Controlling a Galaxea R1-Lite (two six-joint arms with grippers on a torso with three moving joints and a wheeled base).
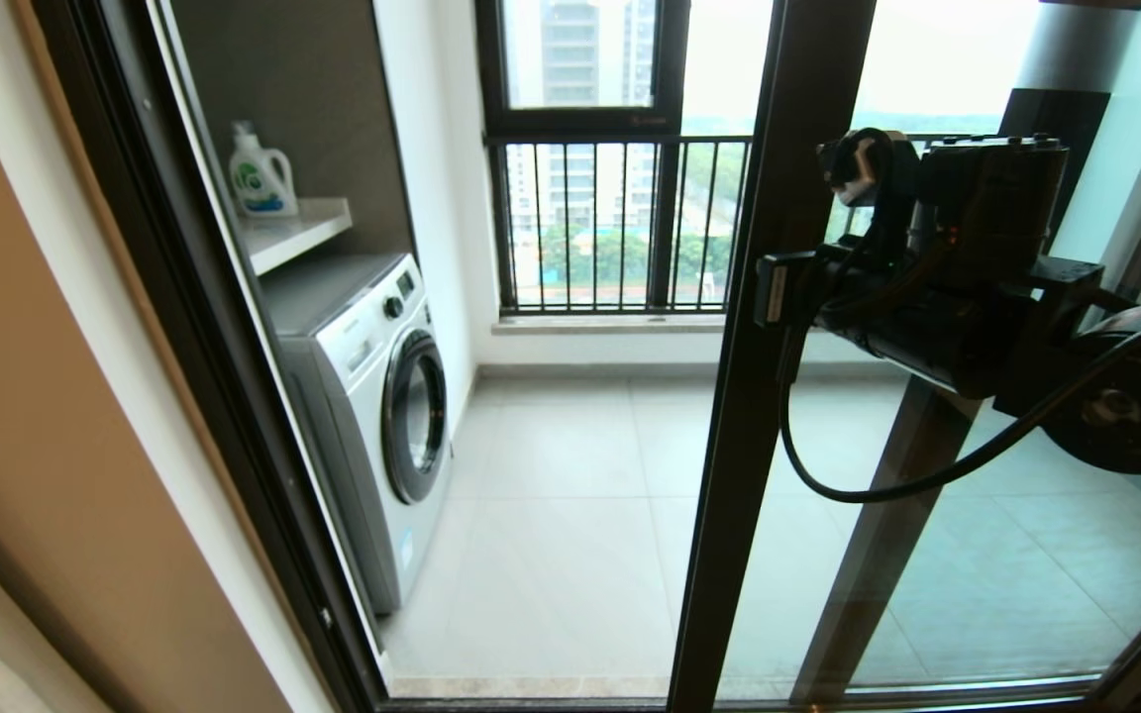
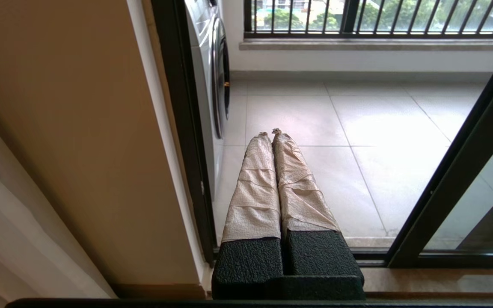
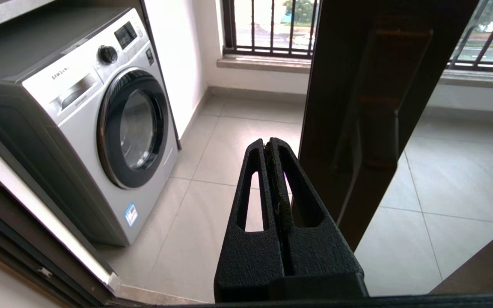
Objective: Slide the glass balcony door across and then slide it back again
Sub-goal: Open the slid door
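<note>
Right up close, your right gripper had its fingers pressed together, holding nothing, tips just beside the leading edge of the glass balcony door. Your left gripper was clenched empty too, low by the door frame. That door sat partway across the opening, over on your right. I'd guess it's heavy and stiff, slippery on the glass, so push on the metal stile. Further back stood the washing machine.
</note>
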